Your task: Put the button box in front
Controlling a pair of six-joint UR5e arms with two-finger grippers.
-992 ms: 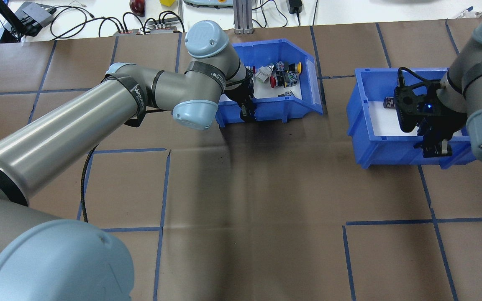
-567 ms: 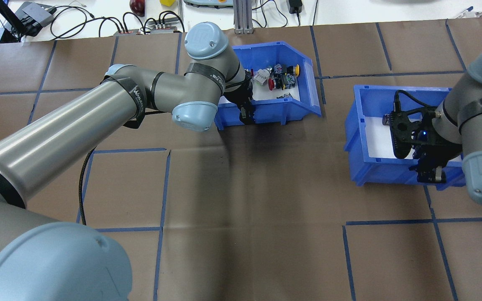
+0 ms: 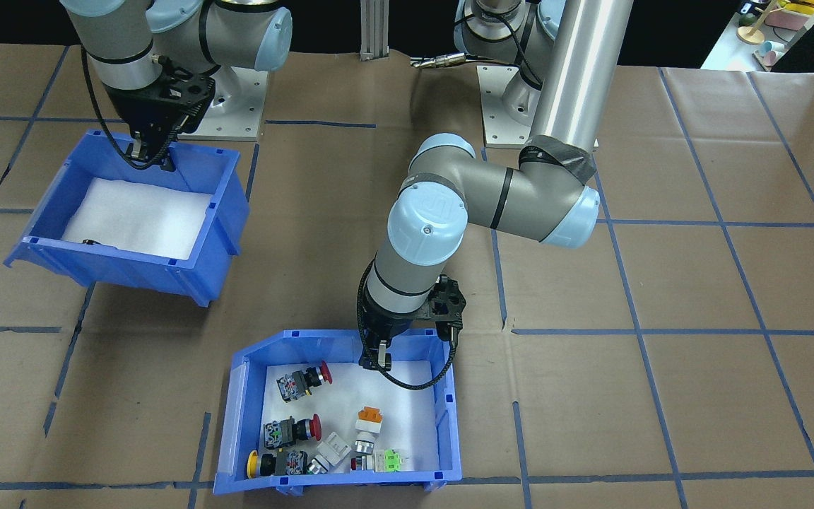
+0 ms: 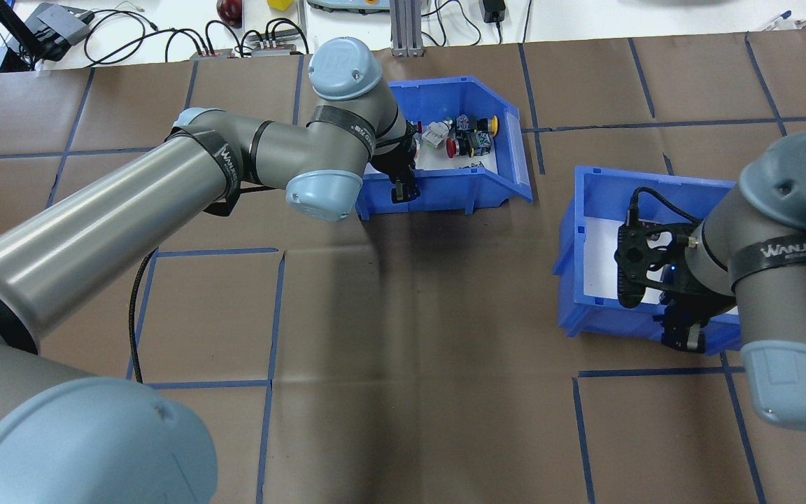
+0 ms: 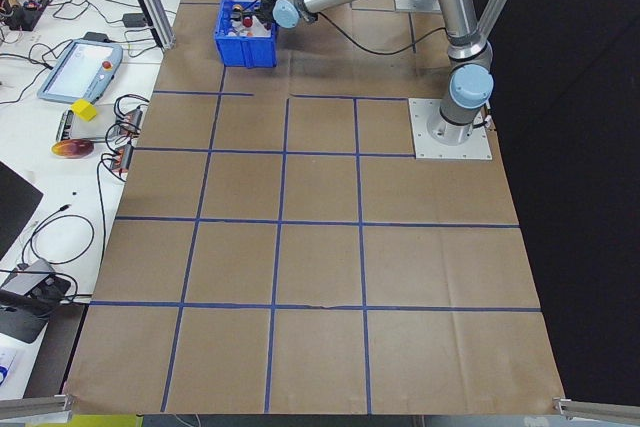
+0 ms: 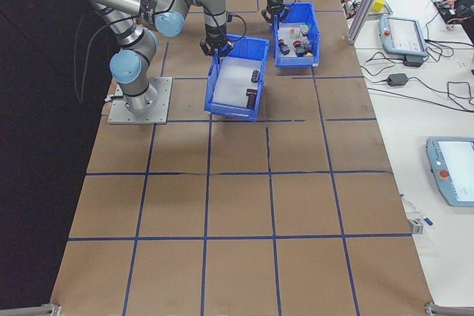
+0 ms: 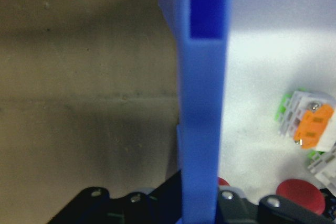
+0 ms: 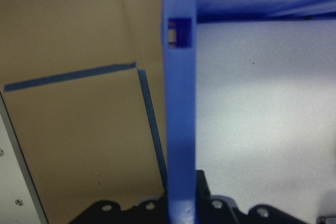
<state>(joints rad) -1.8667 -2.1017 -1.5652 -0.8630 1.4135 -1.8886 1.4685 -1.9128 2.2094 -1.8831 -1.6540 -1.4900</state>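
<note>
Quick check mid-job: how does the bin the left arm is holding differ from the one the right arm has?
The button box holds several colour-capped push-button switches; the other blue bin shows mostly bare white foam with a dark item or two. The button box sits flat on the table; the other bin looks tilted. The left gripper grips the first, the right gripper the second. Both are blue, open-top, foam-lined, gripped by a wall.

Brown paper [image 4: 410, 315] gridded with blue tape [image 4: 273, 315] covers the table; a white bench [image 6: 415, 94] (cables, tablets) runs alongside.
</note>
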